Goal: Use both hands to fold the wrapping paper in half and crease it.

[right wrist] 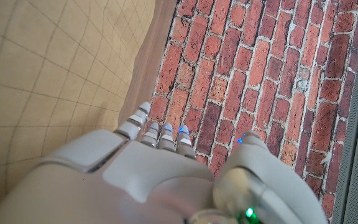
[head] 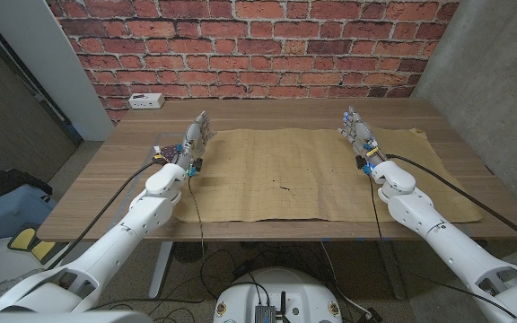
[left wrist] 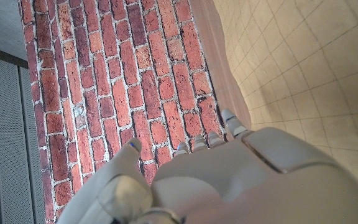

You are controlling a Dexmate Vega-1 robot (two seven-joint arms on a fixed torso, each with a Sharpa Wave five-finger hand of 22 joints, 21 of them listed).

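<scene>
While the wrapping paper (head: 308,175) lies flat across the table (head: 119,193), long axis left to right, the left hand (head: 196,136) and right hand (head: 357,127) stand over its far corners, the left nearer its corner, fingers extended, holding nothing, paper stretching nearward.

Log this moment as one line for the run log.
paper: flat, unfolded | left hand: far left corner, holding nothing | right hand: far right corner, holding nothing | fold: not started
</scene>
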